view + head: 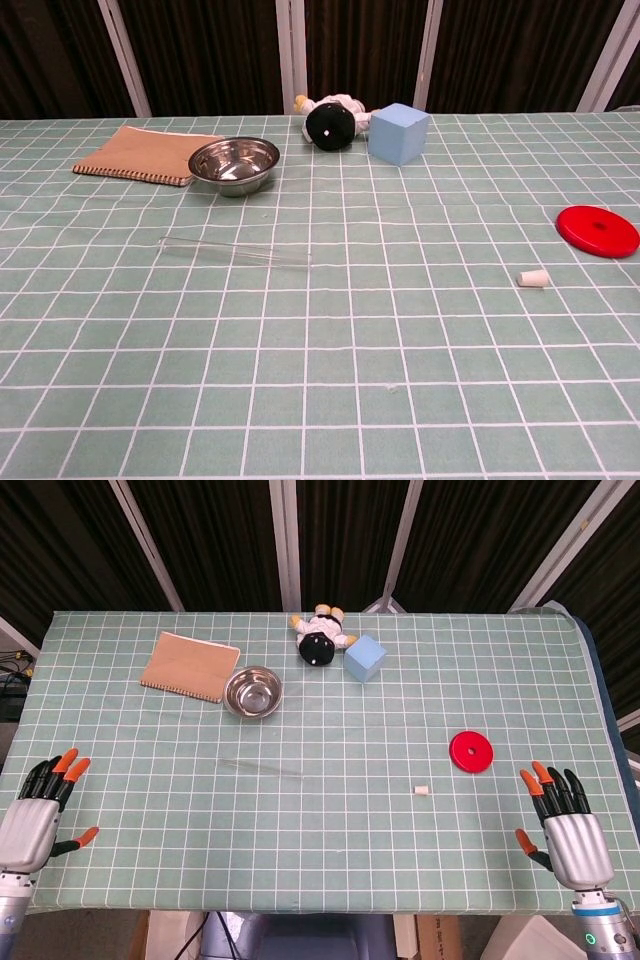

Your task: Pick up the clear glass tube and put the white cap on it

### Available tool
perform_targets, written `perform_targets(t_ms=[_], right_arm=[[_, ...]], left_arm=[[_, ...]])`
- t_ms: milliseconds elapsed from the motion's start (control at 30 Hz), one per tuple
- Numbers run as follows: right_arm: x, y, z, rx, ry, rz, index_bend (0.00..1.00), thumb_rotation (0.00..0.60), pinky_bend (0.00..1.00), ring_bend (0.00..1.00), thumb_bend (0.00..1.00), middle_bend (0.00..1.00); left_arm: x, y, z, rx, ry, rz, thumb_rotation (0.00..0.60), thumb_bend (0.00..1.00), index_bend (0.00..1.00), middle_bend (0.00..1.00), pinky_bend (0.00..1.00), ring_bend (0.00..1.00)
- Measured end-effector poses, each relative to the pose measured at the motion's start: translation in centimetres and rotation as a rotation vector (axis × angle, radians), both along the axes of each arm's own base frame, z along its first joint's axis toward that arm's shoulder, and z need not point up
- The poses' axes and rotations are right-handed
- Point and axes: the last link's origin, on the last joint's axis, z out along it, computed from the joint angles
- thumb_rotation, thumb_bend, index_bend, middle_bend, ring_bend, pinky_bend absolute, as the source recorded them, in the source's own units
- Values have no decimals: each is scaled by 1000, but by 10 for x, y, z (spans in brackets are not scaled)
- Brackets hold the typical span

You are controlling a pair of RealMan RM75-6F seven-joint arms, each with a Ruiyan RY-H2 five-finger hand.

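Observation:
The clear glass tube (262,768) (236,251) lies flat on the green checked table, left of centre, hard to make out against the cloth. The small white cap (422,791) (533,278) lies on its side right of centre, near the red disc. My left hand (36,815) hovers at the table's front left corner, fingers spread and holding nothing. At the front right corner my right hand (562,825) is also spread and empty. Neither hand shows in the chest view. Both are far from the tube and the cap.
A red disc (471,751) (598,230) lies just beyond the cap. Along the far side sit a brown notebook (190,666), a steel bowl (252,692) (234,164), a plush toy (321,635) and a blue cube (365,658) (400,132).

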Motion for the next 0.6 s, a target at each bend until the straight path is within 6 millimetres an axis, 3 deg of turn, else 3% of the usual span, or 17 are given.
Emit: perform_targets(t_ms=[200, 367, 600], right_arm=[[2, -1, -3, 8, -3, 2, 0, 600, 0, 0, 325, 0], [3, -2, -5, 12, -4, 3, 0, 600, 0, 0, 325, 0], [3, -3, -5, 10, -7, -1, 0, 600, 0, 0, 325, 0]], left_arm=[[15, 32, -3, -26, 52, -24, 600, 127, 86, 35, 0, 0], [29, 61, -11, -55, 85, -32, 600, 210, 212, 144, 0, 0], [58, 98, -40, -110, 118, -53, 600, 266, 329, 286, 0, 0]])
